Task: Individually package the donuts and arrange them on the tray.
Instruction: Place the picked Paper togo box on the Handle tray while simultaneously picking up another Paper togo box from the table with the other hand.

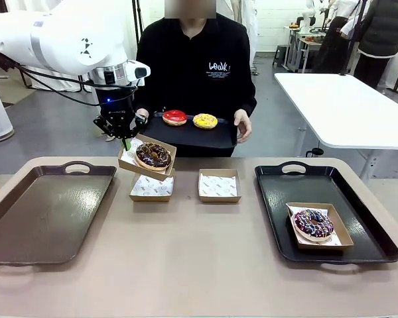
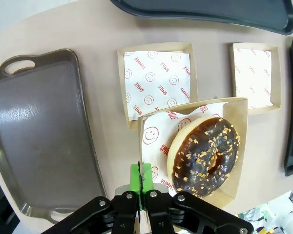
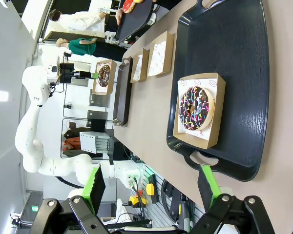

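Left gripper (image 2: 142, 178) is pinched tight on the rim of a shallow kraft cardboard box (image 2: 241, 146) and holds it tilted in the air, just above one of the two empty boxes (image 1: 152, 187). All the boxes are lined with white paper printed with red smileys. Inside the lifted one sits the chocolate donut (image 1: 152, 156), a glossy ring speckled with little tan crumbs.

Right gripper (image 3: 151, 185) has its green-padded fingers spread wide, nothing between them. It hangs near the handle end of the black tray (image 1: 358, 199).

That tray is matte plastic with rounded corners, and the purple-brown donut (image 1: 313, 223) with coloured sprinkles rests on it in its own box. On the other side lies a brown tray (image 1: 46, 212) with a scuffed, dull sheen.

A person in a black top holds a dark serving tray (image 1: 199, 138) carrying the shiny red donut (image 1: 174, 117) and yellow donut (image 1: 205, 120).

The table (image 1: 199, 265) is smooth beige with rounded corners. Behind it there's a grey floor and a white table (image 1: 345, 106).
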